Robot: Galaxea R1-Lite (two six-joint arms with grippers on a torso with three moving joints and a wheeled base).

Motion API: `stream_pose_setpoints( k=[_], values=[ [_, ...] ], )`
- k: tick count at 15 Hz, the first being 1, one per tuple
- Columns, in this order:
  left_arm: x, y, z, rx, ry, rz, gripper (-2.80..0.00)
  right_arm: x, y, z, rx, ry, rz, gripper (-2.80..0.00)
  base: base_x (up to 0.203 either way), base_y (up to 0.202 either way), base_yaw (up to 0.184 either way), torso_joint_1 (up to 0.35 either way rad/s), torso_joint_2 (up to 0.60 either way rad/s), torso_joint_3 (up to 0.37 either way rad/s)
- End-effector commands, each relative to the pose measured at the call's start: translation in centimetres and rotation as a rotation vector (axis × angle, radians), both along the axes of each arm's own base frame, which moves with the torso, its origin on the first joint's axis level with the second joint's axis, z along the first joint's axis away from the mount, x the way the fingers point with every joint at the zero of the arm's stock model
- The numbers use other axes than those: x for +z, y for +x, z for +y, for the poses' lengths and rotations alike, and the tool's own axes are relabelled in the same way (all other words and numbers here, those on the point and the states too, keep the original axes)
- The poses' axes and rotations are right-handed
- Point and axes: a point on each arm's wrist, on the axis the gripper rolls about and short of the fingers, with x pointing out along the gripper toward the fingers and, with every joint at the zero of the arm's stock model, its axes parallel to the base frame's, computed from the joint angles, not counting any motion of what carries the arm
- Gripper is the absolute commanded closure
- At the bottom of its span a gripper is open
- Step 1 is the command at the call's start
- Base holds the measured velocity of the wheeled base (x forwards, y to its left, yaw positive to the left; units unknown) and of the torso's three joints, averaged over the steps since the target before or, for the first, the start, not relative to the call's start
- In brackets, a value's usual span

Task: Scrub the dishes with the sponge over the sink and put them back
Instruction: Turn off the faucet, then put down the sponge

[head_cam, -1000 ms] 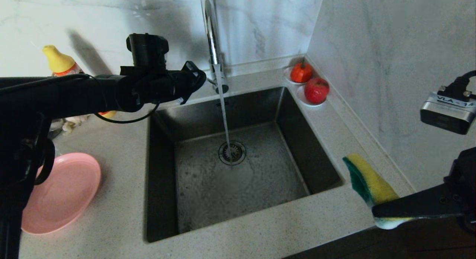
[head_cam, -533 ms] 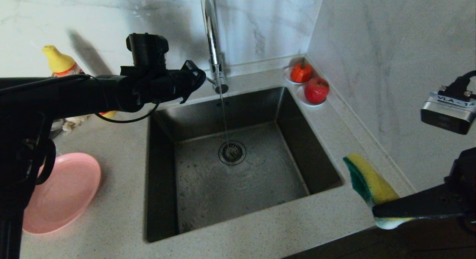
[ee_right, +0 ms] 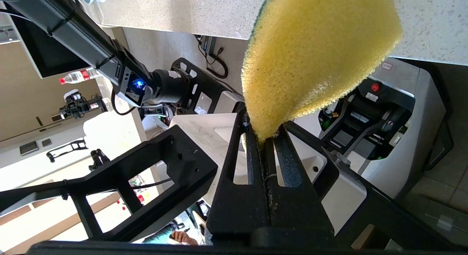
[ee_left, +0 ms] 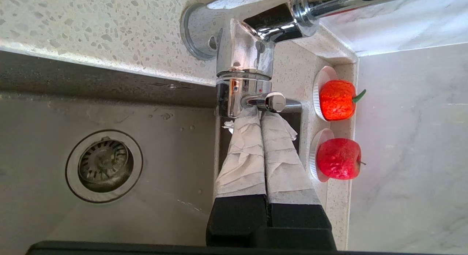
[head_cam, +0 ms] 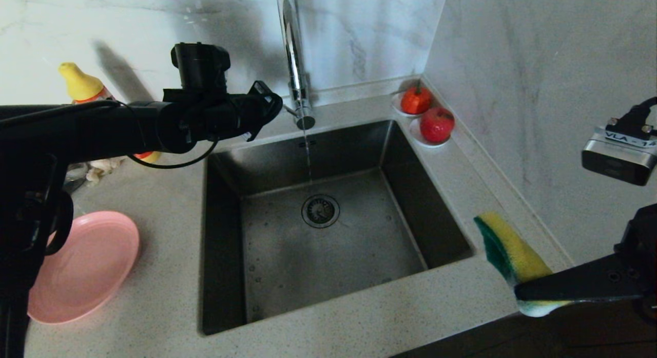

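**Q:** Yellow foam with a green backing: where does the sponge point(head_cam: 508, 255) sit relative to the right gripper point(head_cam: 518, 291)?

**A:** It is pinched by one end between the right gripper's jaws, which are pressed together on it. The free end stands up and leans toward the sink point(head_cam: 328, 229), over the counter point(head_cam: 169, 296) at the sink's right front corner. In the right wrist view the foam point(ee_right: 318, 53) fans out wide beyond the jaws point(ee_right: 265, 141).

**Q:** And the left gripper point(ee_left: 260, 117)?

**A:** Its two paper-wrapped fingers point(ee_left: 245, 152) lie closed flat against each other, holding nothing between them. Their tips meet the small lever point(ee_left: 272, 102) on the tap point(head_cam: 295, 60), at the sink's back rim; whether they press on it or merely rest there is hard to judge.

**Q:** What of the dishes?

**A:** Only the pink plate point(head_cam: 87, 268) shows, besides the two small saucers under the fruits. It lies on the counter to the left of the sink, well apart from both grippers and partly hidden behind the left arm point(head_cam: 102, 132).

**Q:** Anything inside the sink?

**A:** A thin trickle of water point(head_cam: 308, 157) falls from the spout toward the round drain strainer point(head_cam: 320, 211). Behind the sink's right back corner, two red fruits point(head_cam: 436, 125) rest on small white saucers point(head_cam: 418, 137).
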Motion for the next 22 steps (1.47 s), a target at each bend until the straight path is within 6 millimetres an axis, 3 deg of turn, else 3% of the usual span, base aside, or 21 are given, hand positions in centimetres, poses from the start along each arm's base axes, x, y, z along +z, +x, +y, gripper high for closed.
stream_pose_setpoints(
  k=[1,6,12,15,19,22],
  values=[
    [0.1,0.0,0.0,0.0,-0.005,0.0,0.0,0.0,0.0,0.0,0.001,0.0,0.007,0.0,0.0,0.0,0.0,0.0,0.0,0.0],
    [0.8,-0.7,0.2,-0.005,-0.007,0.001,0.0,0.0,-0.2,-0.1,0.001,0.002,0.004,0.0,0.0,0.0,0.0,0.0,0.0,0.0],
    [3.7,-6.4,0.3,-0.046,0.004,0.047,0.0,-0.2,0.0,0.0,0.003,-0.005,0.011,0.0,0.0,0.0,0.0,0.0,0.0,0.0],
    [5.6,-11.6,1.3,-0.065,0.017,0.028,0.0,-0.4,0.2,0.1,-0.001,-0.015,0.02,0.0,0.0,0.0,0.0,0.0,0.0,0.0],
    [8.1,-20.9,4.2,-0.069,0.158,-0.094,0.0,-1.0,0.6,0.2,-0.05,-0.068,0.016,0.0,0.0,0.0,0.0,0.0,0.0,0.0],
    [7.1,-26.9,6.8,0.096,0.369,-0.114,0.0,-1.2,0.2,0.1,-0.061,-0.088,0.013,0.0,0.0,0.0,0.0,0.0,0.0,0.0]
  ],
)
